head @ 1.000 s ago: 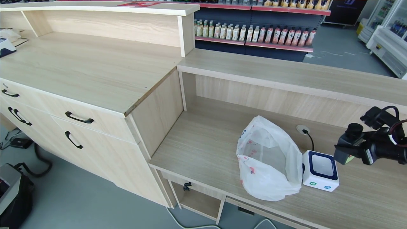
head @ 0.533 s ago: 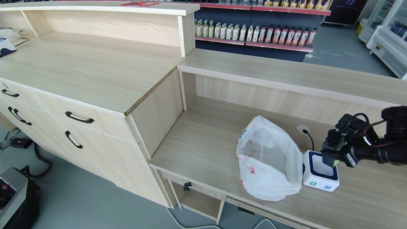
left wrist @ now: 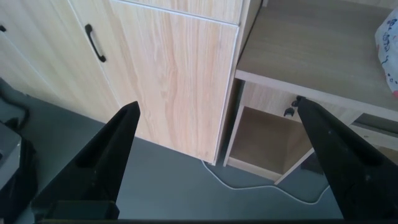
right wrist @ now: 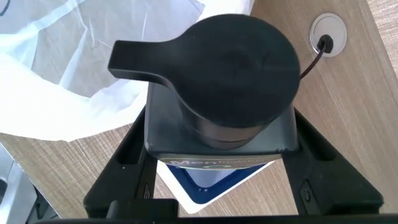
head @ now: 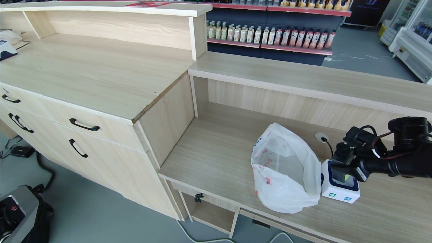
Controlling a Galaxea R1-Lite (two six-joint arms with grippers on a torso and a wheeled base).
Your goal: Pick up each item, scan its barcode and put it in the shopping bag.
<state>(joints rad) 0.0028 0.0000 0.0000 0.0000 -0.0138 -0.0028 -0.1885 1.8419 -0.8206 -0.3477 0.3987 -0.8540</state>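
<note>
On the wooden counter (head: 219, 152) an open white shopping bag (head: 283, 182) sits just beside a small white scanner (head: 341, 195), above which the right gripper (head: 341, 165) clamps a black-capped bottle (right wrist: 230, 74), while the left gripper (left wrist: 219, 106) hangs wide-fingered over the floor.

Open run of pale wood-grain bench (head: 216, 158) left of the crumpled white plastic shopping bag (head: 287, 175), ending at the upright wooden side panel (head: 168, 118). Right of the bag, blocked: white square scanner box (head: 339, 195) just beside it, right end effector (head: 341, 168) clamping a black-capped container (right wrist: 221, 74) above. Overhead, possibly cramped under the wooden upper ledge (head: 303, 77).
</note>
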